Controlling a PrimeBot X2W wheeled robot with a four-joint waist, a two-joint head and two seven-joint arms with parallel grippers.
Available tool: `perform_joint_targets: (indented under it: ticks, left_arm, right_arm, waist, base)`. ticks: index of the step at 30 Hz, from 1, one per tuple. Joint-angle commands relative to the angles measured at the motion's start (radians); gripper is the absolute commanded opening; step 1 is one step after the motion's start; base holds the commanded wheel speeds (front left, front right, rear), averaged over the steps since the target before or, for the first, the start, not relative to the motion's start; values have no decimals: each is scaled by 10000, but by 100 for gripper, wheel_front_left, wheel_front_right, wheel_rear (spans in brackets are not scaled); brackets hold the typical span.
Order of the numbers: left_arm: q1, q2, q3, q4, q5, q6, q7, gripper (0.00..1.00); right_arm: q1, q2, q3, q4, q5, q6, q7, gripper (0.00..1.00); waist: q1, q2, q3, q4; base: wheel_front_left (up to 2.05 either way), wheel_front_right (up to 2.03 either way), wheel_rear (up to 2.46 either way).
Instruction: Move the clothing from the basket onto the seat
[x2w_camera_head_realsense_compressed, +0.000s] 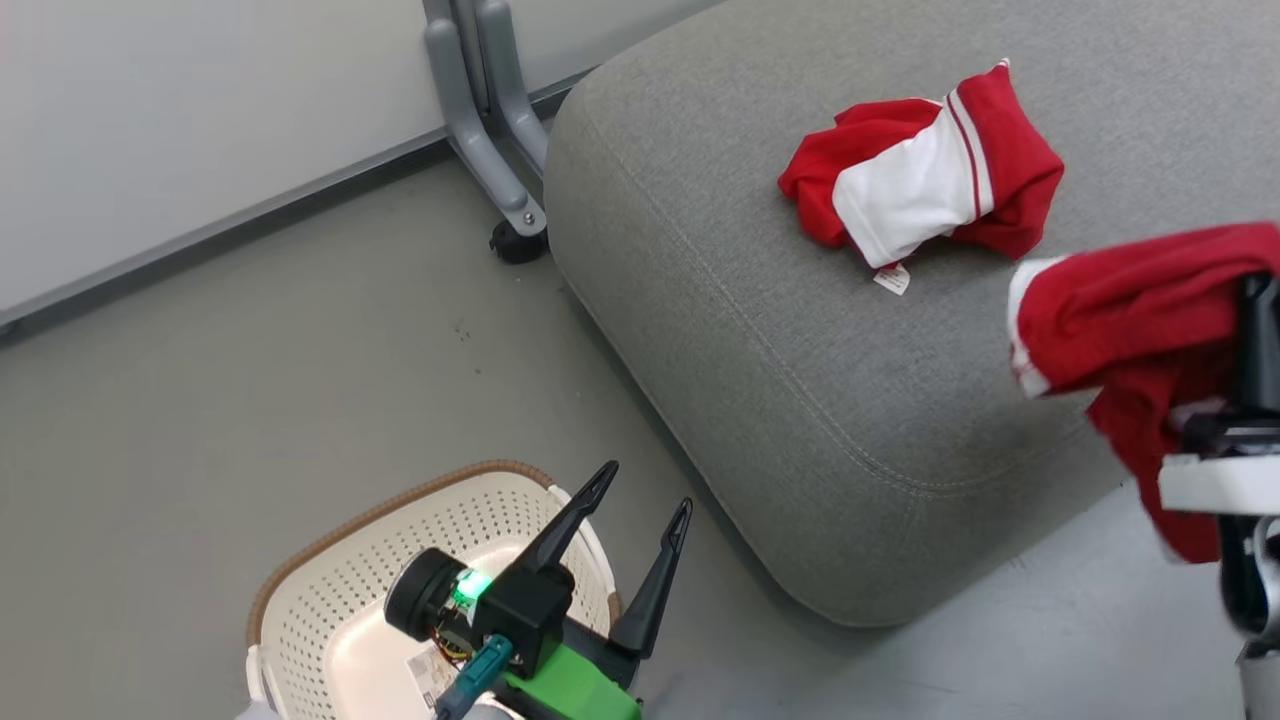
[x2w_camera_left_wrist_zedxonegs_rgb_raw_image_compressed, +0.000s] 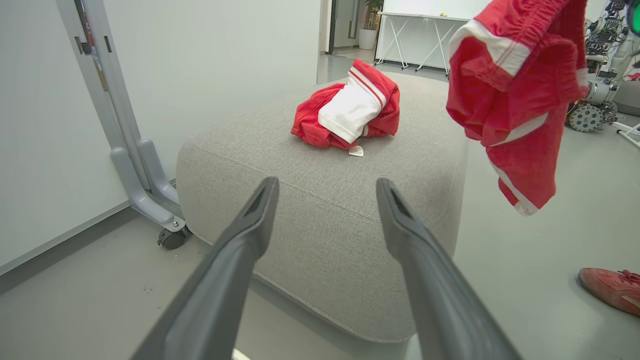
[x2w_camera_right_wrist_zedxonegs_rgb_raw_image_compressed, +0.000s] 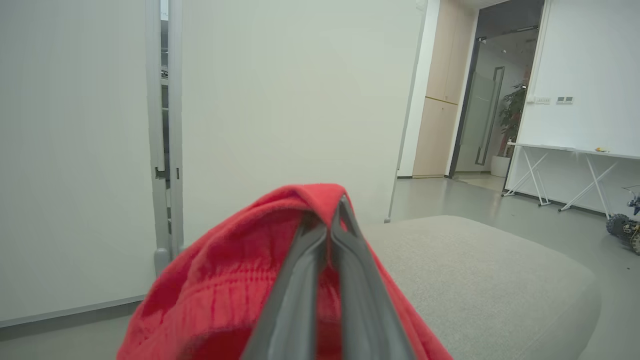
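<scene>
One red and white garment (x2w_camera_head_realsense_compressed: 925, 175) (x2w_camera_left_wrist_zedxonegs_rgb_raw_image_compressed: 350, 107) lies crumpled on the grey seat (x2w_camera_head_realsense_compressed: 800, 380) (x2w_camera_left_wrist_zedxonegs_rgb_raw_image_compressed: 320, 200) (x2w_camera_right_wrist_zedxonegs_rgb_raw_image_compressed: 480, 280). A second red garment (x2w_camera_head_realsense_compressed: 1140, 330) (x2w_camera_left_wrist_zedxonegs_rgb_raw_image_compressed: 515, 95) (x2w_camera_right_wrist_zedxonegs_rgb_raw_image_compressed: 225, 295) hangs in the air over the seat's near right edge, pinched by my right gripper (x2w_camera_right_wrist_zedxonegs_rgb_raw_image_compressed: 332, 210), which is shut on its fabric. My left gripper (x2w_camera_head_realsense_compressed: 645, 495) (x2w_camera_left_wrist_zedxonegs_rgb_raw_image_compressed: 327, 187) stands open and empty over the cream basket (x2w_camera_head_realsense_compressed: 330, 570), fingers pointing toward the seat. The part of the basket I see holds only a paper label.
A grey wheeled stand leg (x2w_camera_head_realsense_compressed: 490, 130) (x2w_camera_left_wrist_zedxonegs_rgb_raw_image_compressed: 145, 185) stands by the seat's far left corner against a white wall. A red shoe (x2w_camera_left_wrist_zedxonegs_rgb_raw_image_compressed: 612, 290) rests on the floor to the right. Bare grey floor (x2w_camera_head_realsense_compressed: 300, 370) lies between basket and seat.
</scene>
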Motion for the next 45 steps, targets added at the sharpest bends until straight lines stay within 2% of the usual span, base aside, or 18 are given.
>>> perform_joint_targets:
  ticks: [1, 6, 11, 17, 23, 30, 33, 37, 38, 39, 45]
  left_arm:
    - [-213, 120, -19, -56, 93, -69, -8, 100]
    - [-809, 179, -228, -291, 414, -225, 82, 100]
    - [-1590, 272, -268, -1035, 565, -287, 478, 100]
    - [-2272, 606, -71, -2320, 893, -159, 997, 100]
    - [-2554, 885, 181, -3080, 1038, 2, 1204, 100]
    - [-2637, 905, 188, -3281, 992, 47, 1141, 100]
    - [-2716, 888, 199, -3308, 905, 41, 1128, 100]
    - [-2765, 970, 280, -3209, 878, 91, 1033, 100]
    - [-2776, 982, 282, -3175, 875, 95, 1006, 100]
    - [-2804, 990, 280, -3133, 879, 97, 989, 100]
    - [-2557, 705, 399, -2608, 269, 63, 769, 100]
  right_arm:
    - [-434, -167, -142, 36, -66, -14, -30, 0]
    - [-2117, -738, -632, 412, -70, -14, -30, 0]
    - [-3969, -996, -1302, 1036, -319, -16, -30, 0]
    - [-6279, -1891, -1726, 2874, -476, -14, -30, 0]
    - [-8080, -2909, -1558, 5244, -731, -14, -26, 0]
    - [-9020, -3271, -1277, 7710, -1065, -14, -28, 0]
    - [-9183, -3410, -1188, 8256, -1236, -14, -28, 0]
    - [-9234, -3258, -1273, 8714, -1338, -14, -28, 0]
    - [-9219, -3235, -1329, 8775, -1369, -14, -29, 45]
    - [-9211, -3222, -1438, 8800, -1456, -14, -29, 100]
    - [-8655, -2732, -2039, 7981, -2008, -14, -29, 100]
  waist:
    - [-1, 0, 705, 542]
    - [-1, 0, 1797, 1174]
    - [-1, 0, 3060, 1949]
    - [-1, 0, 4613, 2724]
    - [-1, 0, 5864, 3217]
    - [-1, 0, 6633, 3482]
    - [-1, 0, 6797, 3531]
    - [-1, 0, 6781, 3476]
    - [-1, 0, 6736, 3458]
    - [-1, 0, 6673, 3439]
    - [-1, 0, 5726, 3336]
  base:
    - [0, 0, 0]
    - [0, 0, 0]
    - [0, 0, 0]
    - [0, 0, 0]
    - [0, 0, 0]
    - [0, 0, 0]
    - [0, 0, 0]
    - [0, 0, 0]
    - [0, 0, 0]
    - [0, 0, 0]
    - [0, 0, 0]
